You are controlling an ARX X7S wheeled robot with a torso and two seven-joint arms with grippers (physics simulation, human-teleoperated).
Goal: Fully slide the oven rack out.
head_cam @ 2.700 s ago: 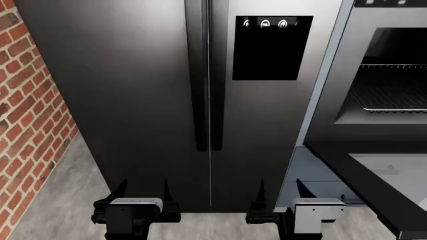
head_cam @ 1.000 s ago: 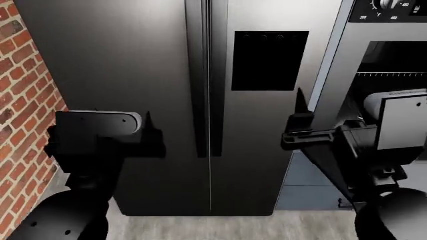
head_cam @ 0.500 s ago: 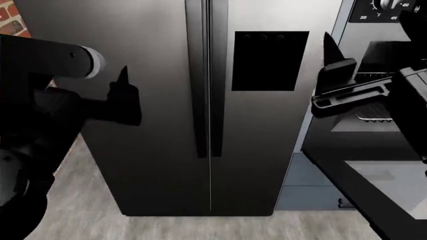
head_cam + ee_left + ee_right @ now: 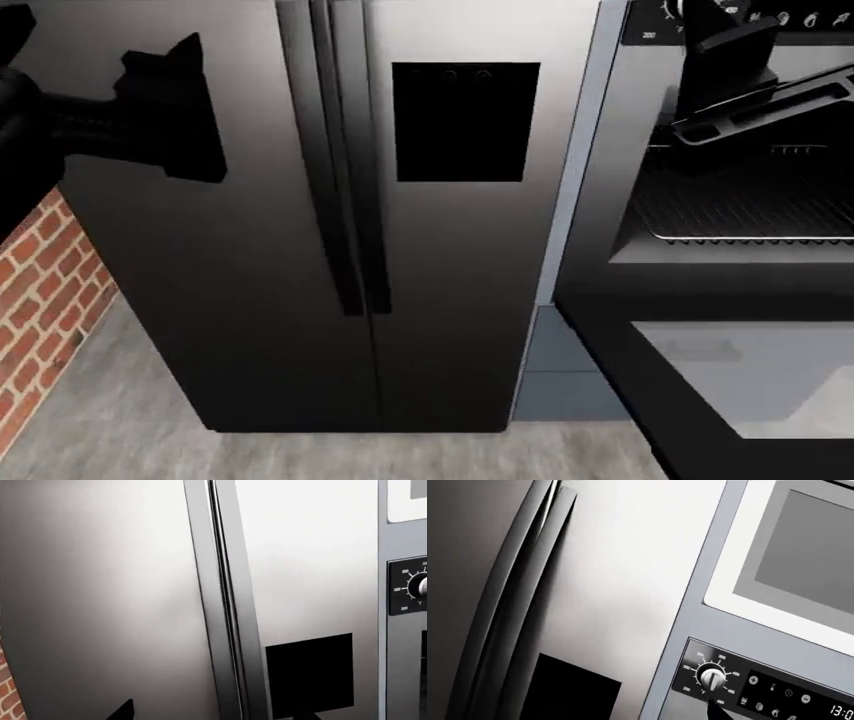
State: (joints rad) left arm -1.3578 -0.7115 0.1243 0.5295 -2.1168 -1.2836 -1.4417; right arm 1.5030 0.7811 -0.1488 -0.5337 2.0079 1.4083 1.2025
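The oven rack [image 4: 747,205], a silver wire grid with a thicker front rail, lies inside the open oven cavity at the right of the head view. My right gripper [image 4: 767,85] hangs above it, level with the oven's control panel [image 4: 747,18], and is apart from the rack. In the right wrist view only one black fingertip [image 4: 714,711] shows, well off centre, so the jaws stand open and empty. My left gripper [image 4: 167,105] is up at the left, in front of the fridge's left door, open, with two fingertips [image 4: 123,710] showing in the left wrist view.
A steel two-door fridge [image 4: 240,250] with a black dispenser panel [image 4: 465,120] fills the middle. The oven door [image 4: 747,385] is folded down at the lower right. A temperature knob [image 4: 712,677] sits under a grey window [image 4: 807,555]. A brick wall [image 4: 47,280] is at the left.
The head view has swung right, so the fridge sits further left and more of the oven shows. Both arms have risen; the right gripper moved up and right to the oven's control panel.
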